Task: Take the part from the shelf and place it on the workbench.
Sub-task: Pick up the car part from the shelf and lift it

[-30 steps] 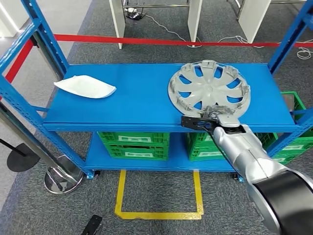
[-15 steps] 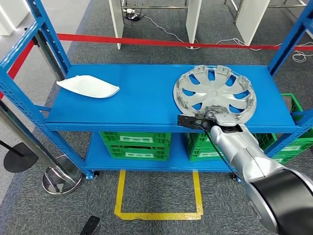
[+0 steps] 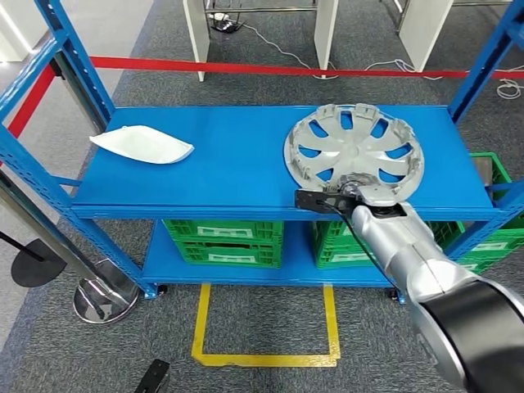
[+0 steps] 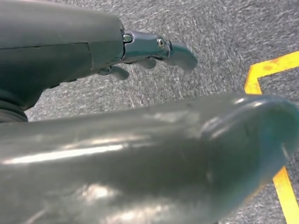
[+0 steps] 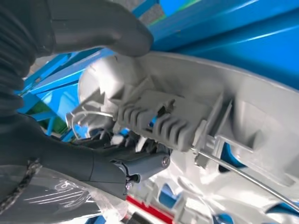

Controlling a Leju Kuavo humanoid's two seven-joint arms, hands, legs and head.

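My right hand [image 3: 357,194] grips the near rim of the silver wheel cover [image 3: 354,150], thumb [image 5: 102,25] on one face and fingers [image 5: 141,165] on the other; the cover lies at the right end of the blue shelf [image 3: 235,160]. A white curved panel [image 3: 142,145] rests at the shelf's left end. My left hand [image 4: 155,46] hangs over grey carpet, fingers extended and holding nothing.

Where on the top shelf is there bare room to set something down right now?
The widest bare patch on the shelf lies mid-deck, between the white part at its left end and the hubcap. The right end is crowded: the hubcap takes most of it, and the right hand grips its near rim.
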